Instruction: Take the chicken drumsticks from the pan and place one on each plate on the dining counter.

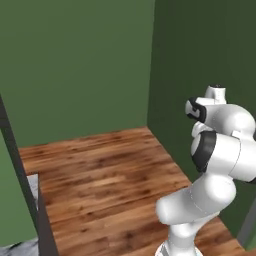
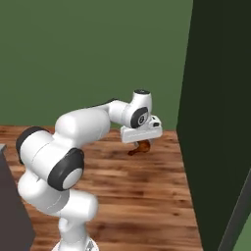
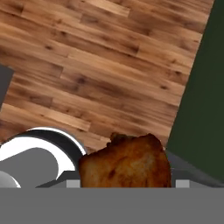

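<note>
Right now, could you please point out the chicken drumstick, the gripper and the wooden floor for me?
chicken drumstick [image 3: 124, 162]: hand view, middle of its browned meat.
gripper [image 2: 143, 142]: right base view, between the fingertips, closed on the drumstick.
wooden floor [image 1: 100, 175]: left base view, a bare plank.

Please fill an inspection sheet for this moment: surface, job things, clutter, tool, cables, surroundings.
Surface: wood floor; grey edge of something at lower left of left base view, cannot tell what.
Job things: one drumstick in the tool, over the floor. Pan, plates: nothing seen.
Clutter: nothing seen.
Tool: tool shut on the drumstick, which sits close at the bottom of the hand view.
Cables: nothing seen.
Surroundings: green wall ahead, darker green wall on the right, near the arm.
</note>
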